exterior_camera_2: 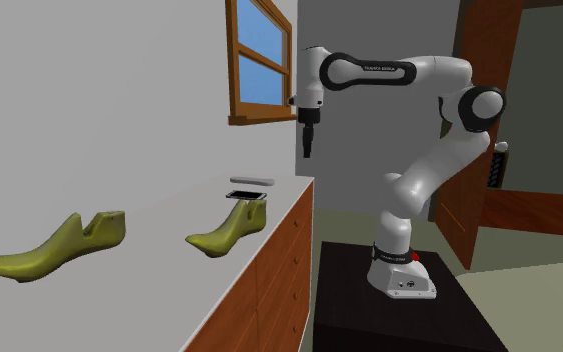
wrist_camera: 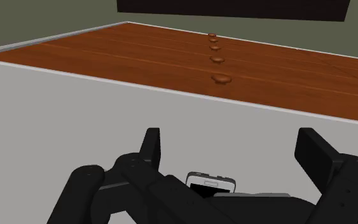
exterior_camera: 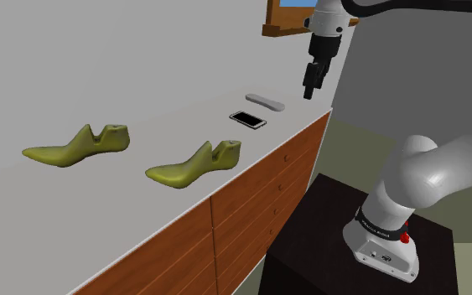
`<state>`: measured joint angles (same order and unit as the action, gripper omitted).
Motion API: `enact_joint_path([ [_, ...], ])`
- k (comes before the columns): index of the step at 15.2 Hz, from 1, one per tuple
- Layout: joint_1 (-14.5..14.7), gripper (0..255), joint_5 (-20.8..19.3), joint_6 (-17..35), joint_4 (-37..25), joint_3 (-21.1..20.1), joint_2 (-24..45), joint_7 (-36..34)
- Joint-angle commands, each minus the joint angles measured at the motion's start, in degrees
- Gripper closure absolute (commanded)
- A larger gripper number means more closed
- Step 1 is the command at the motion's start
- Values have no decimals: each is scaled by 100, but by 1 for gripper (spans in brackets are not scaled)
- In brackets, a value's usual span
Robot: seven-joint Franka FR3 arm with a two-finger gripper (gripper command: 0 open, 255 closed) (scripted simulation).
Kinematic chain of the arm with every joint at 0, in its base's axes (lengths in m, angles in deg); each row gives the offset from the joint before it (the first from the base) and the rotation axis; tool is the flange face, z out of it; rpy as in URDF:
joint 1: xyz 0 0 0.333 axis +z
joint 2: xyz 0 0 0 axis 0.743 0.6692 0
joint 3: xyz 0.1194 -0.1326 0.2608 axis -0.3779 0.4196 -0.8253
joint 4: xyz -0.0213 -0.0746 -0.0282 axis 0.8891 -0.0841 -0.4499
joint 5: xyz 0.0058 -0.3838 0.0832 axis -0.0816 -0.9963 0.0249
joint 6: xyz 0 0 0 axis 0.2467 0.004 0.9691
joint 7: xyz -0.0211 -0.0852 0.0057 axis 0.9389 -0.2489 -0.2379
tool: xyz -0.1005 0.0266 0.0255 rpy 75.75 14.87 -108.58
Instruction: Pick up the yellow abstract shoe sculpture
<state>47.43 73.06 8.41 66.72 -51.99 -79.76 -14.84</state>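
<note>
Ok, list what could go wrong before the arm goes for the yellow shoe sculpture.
1. Two look-alike olive-yellow shoe-shaped sculptures lie on the white countertop: the nearer sculpture and the farther sculpture; the wrong one could be taken.
2. The open black gripper hangs high near the black-screened phone and pale oblong bar; a low sweep toward the shoes could knock them.
3. The nearer sculpture lies close to the counter's front edge; a nudge might push it off.

A phone (exterior_camera: 248, 119) lies flat on the white counter (exterior_camera: 100, 209), just beside a grey bar (exterior_camera: 265, 102). Brown wooden drawers (exterior_camera: 251, 209) sit below it.
</note>
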Motion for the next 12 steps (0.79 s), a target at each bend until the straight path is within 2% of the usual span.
enact_joint_path([
  [1, 0, 0, 0, 0, 0, 0, 0, 0],
  [12, 642, 0, 72, -554, -1943, -1070, 2408, -41],
])
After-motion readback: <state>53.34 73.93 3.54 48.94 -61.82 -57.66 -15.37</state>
